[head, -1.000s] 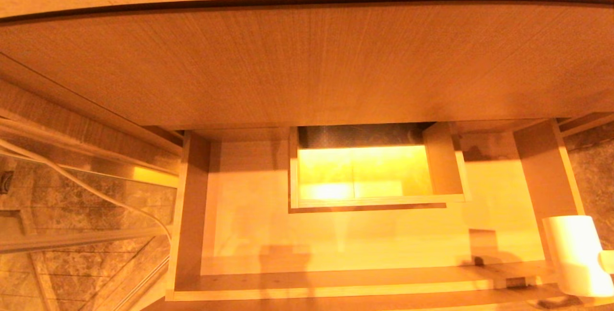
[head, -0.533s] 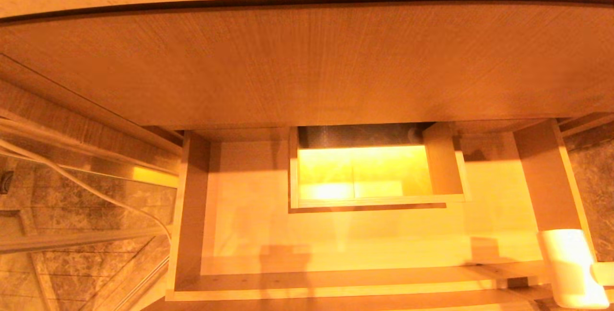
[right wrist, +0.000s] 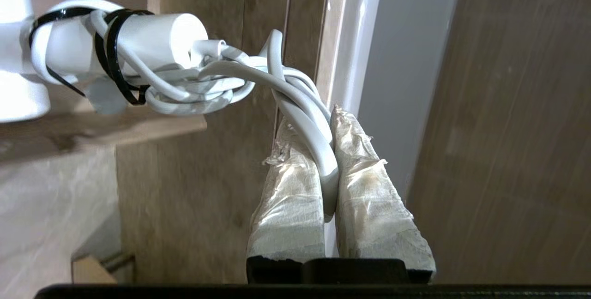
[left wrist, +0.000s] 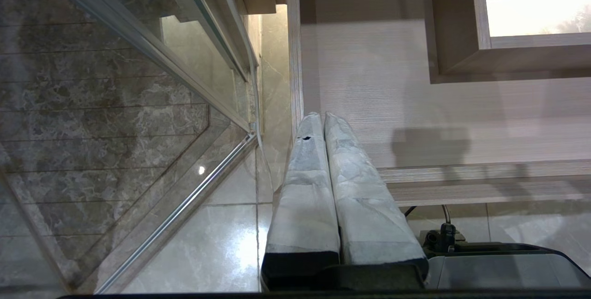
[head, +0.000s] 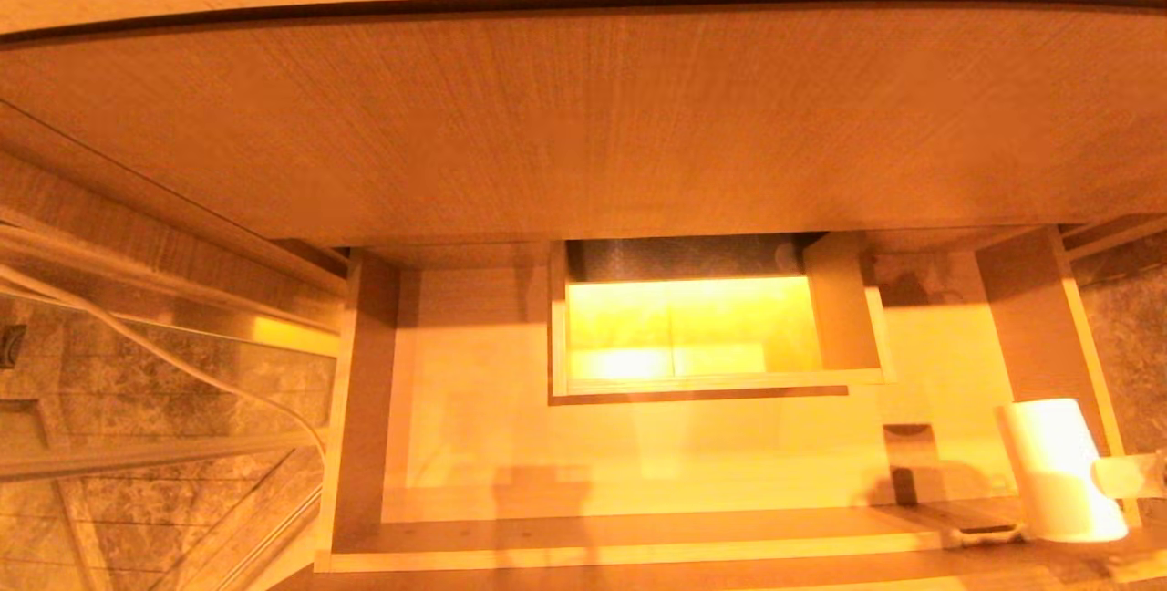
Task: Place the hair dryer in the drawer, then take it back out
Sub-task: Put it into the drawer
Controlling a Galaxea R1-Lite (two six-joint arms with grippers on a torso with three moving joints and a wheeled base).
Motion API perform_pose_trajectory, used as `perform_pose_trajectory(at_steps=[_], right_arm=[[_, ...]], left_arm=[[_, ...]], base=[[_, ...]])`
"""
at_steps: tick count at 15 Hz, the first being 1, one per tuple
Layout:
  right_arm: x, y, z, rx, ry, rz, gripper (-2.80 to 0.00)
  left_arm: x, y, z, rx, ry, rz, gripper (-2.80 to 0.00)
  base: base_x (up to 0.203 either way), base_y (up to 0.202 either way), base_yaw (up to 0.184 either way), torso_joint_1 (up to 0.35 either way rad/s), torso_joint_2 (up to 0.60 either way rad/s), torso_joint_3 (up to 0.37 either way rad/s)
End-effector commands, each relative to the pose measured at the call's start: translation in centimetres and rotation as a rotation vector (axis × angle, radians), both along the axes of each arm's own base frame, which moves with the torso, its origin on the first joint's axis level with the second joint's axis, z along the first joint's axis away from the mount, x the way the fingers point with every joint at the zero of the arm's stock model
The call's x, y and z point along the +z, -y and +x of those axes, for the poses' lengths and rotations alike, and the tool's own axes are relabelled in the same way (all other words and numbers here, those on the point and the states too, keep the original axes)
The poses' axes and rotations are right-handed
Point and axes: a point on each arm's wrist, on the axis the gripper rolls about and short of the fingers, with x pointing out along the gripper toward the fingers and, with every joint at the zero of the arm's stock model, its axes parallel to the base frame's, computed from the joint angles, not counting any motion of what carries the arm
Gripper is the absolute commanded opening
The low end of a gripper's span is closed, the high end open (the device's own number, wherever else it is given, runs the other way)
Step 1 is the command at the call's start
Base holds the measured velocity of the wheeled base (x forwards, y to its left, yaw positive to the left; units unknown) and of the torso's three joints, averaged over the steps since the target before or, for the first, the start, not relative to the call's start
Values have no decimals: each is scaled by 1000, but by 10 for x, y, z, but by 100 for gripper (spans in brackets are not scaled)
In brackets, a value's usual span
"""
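From the head camera, one drawer (head: 638,445) stands pulled wide open under the wood panel (head: 583,117), its pale floor lit up and one boxed cut-out (head: 702,326) at the mid-back. One hair dryer (head: 1053,468) shows at the drawer's right front corner, white barrel upright over the right side wall; the right arm itself is out of frame here, so the pincer holding it can't be seen from up top. Over to the left wrist camera: the left gripper (left wrist: 323,119) points toward the drawer's left front corner, its two taped fingers pressed flat together, clenched on nothing, with stone floor tiles (left wrist: 92,105) and a glass panel (left wrist: 194,82) off to its outer side. Now the right wrist camera: the right gripper (right wrist: 318,128) reaches up along the drawer's side wall, its two taped fingers clamped on a loop of the white cord (right wrist: 304,119). Just beyond the fingertips, the rest of the cord is bundled against the dryer's handle with black ties (right wrist: 113,50).
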Motion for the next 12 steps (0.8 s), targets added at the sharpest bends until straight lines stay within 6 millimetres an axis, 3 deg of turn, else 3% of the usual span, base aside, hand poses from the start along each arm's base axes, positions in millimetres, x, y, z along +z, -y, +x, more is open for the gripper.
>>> perform_pose_trajectory(at_steps=[1, 12], right_arm=[[-2, 4, 7, 31, -17, 6, -280], [-14, 3, 6, 34, -36, 16, -280]], left_arm=[[0, 0, 0, 0, 0, 0, -280], [0, 0, 0, 0, 0, 0, -280]], base=[[0, 0, 0, 0, 0, 0], [0, 0, 0, 0, 0, 0]])
